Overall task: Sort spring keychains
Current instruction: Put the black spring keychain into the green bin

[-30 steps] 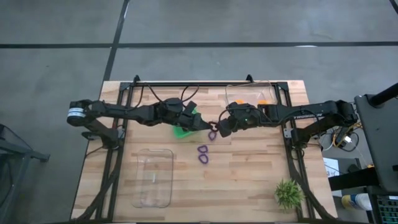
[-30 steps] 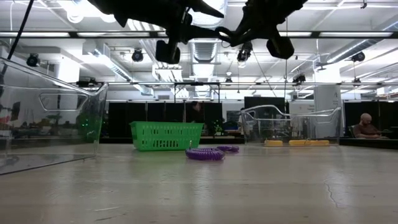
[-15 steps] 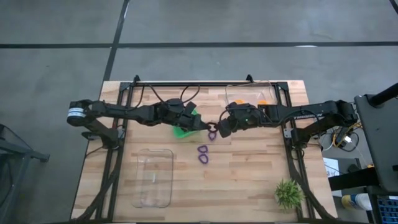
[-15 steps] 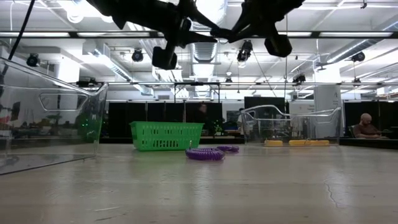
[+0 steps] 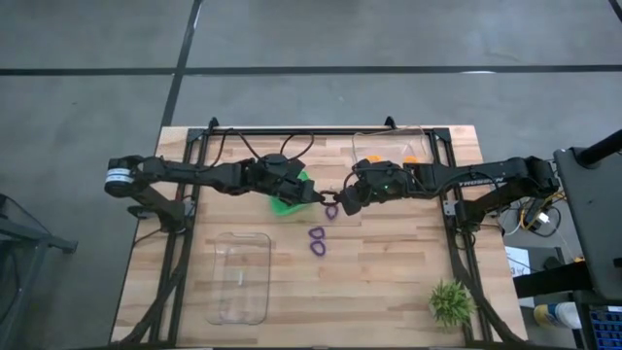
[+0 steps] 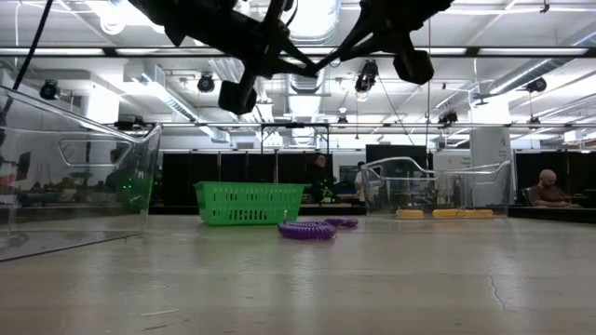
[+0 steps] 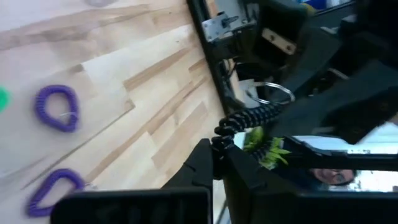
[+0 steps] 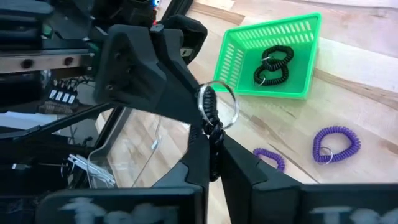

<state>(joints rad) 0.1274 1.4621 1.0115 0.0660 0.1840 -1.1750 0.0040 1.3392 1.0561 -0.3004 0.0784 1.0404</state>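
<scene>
While both claws [image 8: 211, 134] pinch it midair, black coiled keychain [image 7: 249, 118] stretches, metal ring attached.

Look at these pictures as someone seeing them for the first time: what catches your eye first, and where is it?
First, the two dark arms meeting above the middle of the table, where the left gripper and the right gripper both pinch one black spring keychain in mid-air. Next, the bright green bin under the left arm, holding two black keychains. Then the purple keychains lying on the bare wood just beyond it.
</scene>
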